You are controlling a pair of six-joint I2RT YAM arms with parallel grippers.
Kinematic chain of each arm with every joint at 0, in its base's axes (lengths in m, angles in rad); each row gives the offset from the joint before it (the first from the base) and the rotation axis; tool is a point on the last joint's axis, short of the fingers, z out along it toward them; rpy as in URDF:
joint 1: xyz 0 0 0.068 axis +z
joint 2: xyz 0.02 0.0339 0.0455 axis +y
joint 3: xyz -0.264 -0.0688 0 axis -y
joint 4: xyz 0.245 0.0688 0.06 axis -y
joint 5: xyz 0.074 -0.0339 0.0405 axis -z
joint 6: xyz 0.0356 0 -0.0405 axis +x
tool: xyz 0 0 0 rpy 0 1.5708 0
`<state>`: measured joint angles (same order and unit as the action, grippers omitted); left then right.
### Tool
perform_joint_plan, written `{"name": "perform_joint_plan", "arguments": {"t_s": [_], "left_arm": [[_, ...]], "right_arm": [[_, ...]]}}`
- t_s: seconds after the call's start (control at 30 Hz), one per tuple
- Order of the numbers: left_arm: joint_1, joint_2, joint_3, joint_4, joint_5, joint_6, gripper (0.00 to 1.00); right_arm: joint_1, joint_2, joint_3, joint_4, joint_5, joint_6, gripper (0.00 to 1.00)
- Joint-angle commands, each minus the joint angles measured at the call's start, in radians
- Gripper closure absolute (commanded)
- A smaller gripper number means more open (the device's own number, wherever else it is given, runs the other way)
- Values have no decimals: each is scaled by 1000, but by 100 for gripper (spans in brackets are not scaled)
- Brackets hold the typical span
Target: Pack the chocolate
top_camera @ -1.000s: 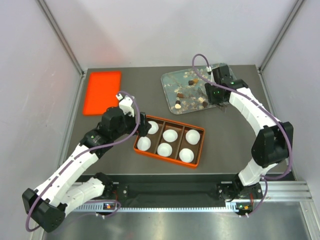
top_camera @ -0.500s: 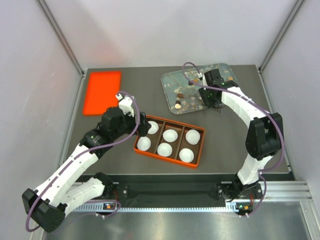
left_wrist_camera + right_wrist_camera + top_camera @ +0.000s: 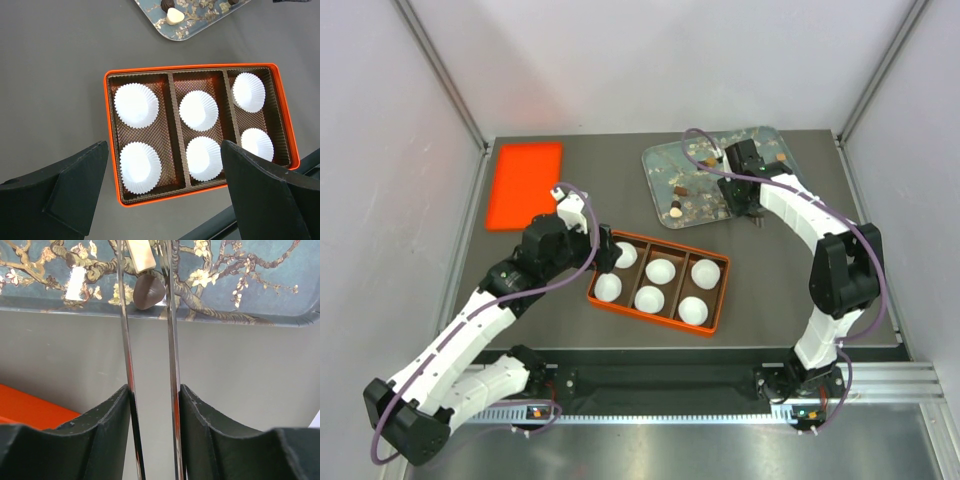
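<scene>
Six white paper cups sit in the orange box, two per compartment, all without chocolate.

Left gripper: jaws wide apart, holding nothing, hovering over the near end of the box.

Right gripper: reaches onto the blossom-print tray at the far right of the table. Its two thin metal blades stand apart with a narrow gap between them.

- One dark brown chocolate lies on the tray between the blades, close to the tray's near edge. The right blade is at or just beside it, and a sliver of tray shows between it and the left blade, so it is not clamped.
- One pale tan piece lies just beyond it, also between the blades.

Other pieces lie scattered on the tray; a pale one lies near the corner closest to the box.

One flat orange panel lies at the far left, well apart from the box.
</scene>
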<state>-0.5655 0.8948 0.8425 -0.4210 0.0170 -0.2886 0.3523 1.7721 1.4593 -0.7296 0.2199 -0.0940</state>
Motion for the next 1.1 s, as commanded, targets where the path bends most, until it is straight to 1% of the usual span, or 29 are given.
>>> {"name": "perform_joint_plan", "arguments": {"t_s": [0.0,0.1,0.33,0.37,0.5,0.53,0.63,0.83,0.9,0.93,1.07], "left_arm": [[-4,-23,15,13,-8,11,1],[-4,-25,15,13,-9,12,1],[-4,-28,17,14,-8,11,1],[-4,-28,18,16,-8,12,1],[-4,-30,18,10,-8,12,1],[-4,-30,20,10,-8,12,1],[-4,-43,20,10,-64,14,1],[-2,-79,21,-2,-141,9,1],[-2,-105,20,8,-141,0,1],[-2,-117,17,14,-138,-7,1],[1,-187,1,44,-109,-21,1]], "right_arm": [[14,-3,0,7,-2,-6,59],[14,-8,-14,-1,-13,-6,62],[14,3,-17,-11,-21,-4,63],[14,3,-14,-14,-22,-3,64],[19,-3,16,-28,-17,7,73],[20,-3,24,-28,-14,10,74],[28,-11,47,-36,-1,40,76],[79,-46,85,-42,6,80,78],[100,-63,104,-44,12,88,78],[109,-71,110,-42,9,129,78],[177,-114,137,-39,3,180,78]]}}
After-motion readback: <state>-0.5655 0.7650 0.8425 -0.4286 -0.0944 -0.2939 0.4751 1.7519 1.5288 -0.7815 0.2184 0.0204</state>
